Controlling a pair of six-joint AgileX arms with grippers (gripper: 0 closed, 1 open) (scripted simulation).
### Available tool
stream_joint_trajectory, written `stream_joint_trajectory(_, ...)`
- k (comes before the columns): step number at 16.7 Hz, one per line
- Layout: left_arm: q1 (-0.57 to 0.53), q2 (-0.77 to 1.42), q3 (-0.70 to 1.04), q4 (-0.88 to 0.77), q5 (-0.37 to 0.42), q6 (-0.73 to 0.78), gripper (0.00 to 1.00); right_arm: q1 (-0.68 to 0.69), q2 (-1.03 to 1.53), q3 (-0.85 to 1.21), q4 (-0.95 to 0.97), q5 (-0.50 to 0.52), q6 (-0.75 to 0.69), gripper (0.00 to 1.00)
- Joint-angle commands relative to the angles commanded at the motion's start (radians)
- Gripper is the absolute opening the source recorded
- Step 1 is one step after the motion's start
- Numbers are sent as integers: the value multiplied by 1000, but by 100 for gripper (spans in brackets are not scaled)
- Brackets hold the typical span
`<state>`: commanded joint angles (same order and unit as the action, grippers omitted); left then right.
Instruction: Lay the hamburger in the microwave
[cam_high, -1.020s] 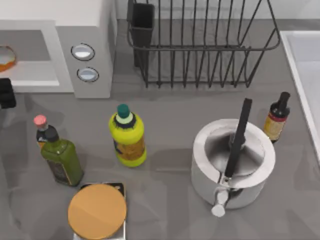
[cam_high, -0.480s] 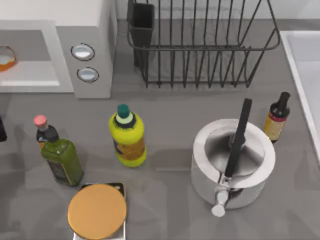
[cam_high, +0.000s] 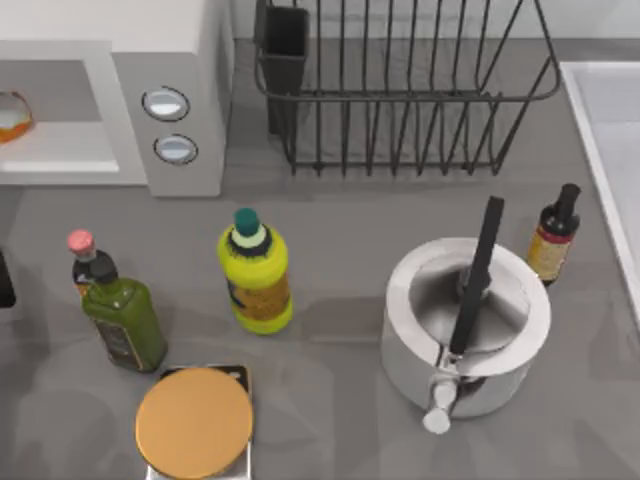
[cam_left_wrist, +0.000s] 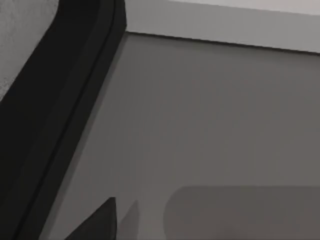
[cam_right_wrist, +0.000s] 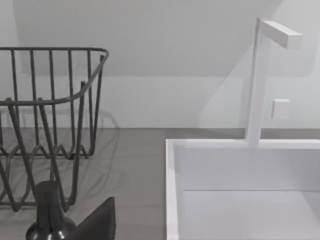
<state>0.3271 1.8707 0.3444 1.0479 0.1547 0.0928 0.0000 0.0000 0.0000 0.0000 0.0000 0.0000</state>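
Fingers: state unclear | left gripper (cam_high: 3, 278) withdrawn to left edge | hamburger (cam_high: 12, 115) apparently inside microwave (cam_high: 170, 60)

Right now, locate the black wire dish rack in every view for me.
Top view: the dish rack stands at the back centre, right of the microwave.
Right wrist view: its end wall stands on the table beside the white sink.
Left wrist view: grey tabletop along a black edge.
Shared landmark: the dark sauce bottle, in front of the rack's right end; its cap is near the right wrist camera.
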Motion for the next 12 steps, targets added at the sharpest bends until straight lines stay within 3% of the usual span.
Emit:
stream_joint_trajectory(5,3,-63,47,-33,-10,5,100,0,0,0,0,0,0,100)
stream_joint_trajectory(12,2,-184,92,-343,-35,19,100,0,0,0,0,0,0,100)
